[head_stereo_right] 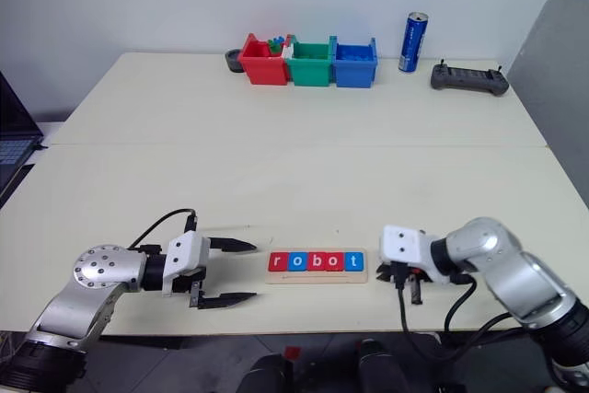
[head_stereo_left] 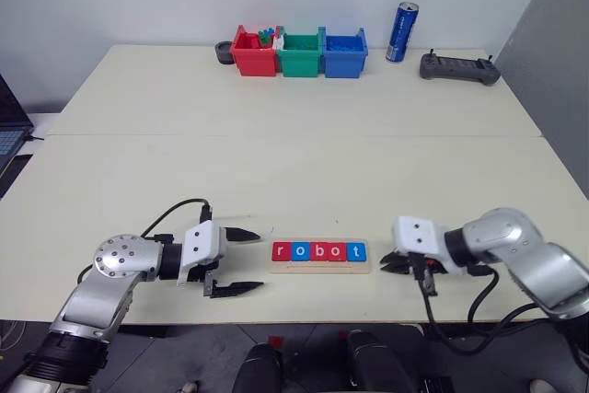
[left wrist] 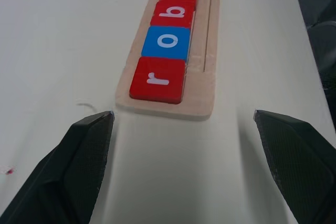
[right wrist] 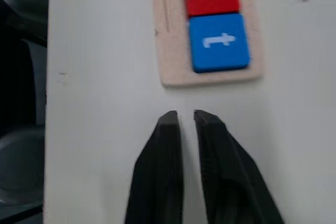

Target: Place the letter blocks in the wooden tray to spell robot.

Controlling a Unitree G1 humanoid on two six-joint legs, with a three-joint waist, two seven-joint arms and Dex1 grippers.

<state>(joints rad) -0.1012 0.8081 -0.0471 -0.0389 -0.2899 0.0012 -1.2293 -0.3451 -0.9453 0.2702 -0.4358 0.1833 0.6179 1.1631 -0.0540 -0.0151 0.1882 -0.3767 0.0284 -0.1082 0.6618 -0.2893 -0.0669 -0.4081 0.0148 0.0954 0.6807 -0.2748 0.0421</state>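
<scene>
I read the spelling as done: all five blocks [head_stereo_left: 319, 251] lie side by side in the tray [head_stereo_left: 319, 267], red r, blue o, red b, red o, blue t, and the word runs correctly from my left to my right. The tray sits on the counter [head_stereo_left: 294, 163] near its front edge, between my two arms. My left gripper [head_stereo_left: 241, 261] rests just off the r end with its fingers [left wrist: 86, 150] spread wide and holding nothing. My right gripper [head_stereo_left: 398, 262] is just off the t end; its fingers [right wrist: 160, 156] stand almost together with only a thin slit between them, empty, clear of the tray's end. So I judge the step in hand to be the let-go after the last tile, the t. The next move calls for little: draw both arms back and away without brushing the tray, since a nudge at either end could slide the tiles along the wood. The bins [head_stereo_left: 300, 52], can [head_stereo_left: 402, 32] and controller [head_stereo_left: 459, 67] at the far edge need no attention.
</scene>
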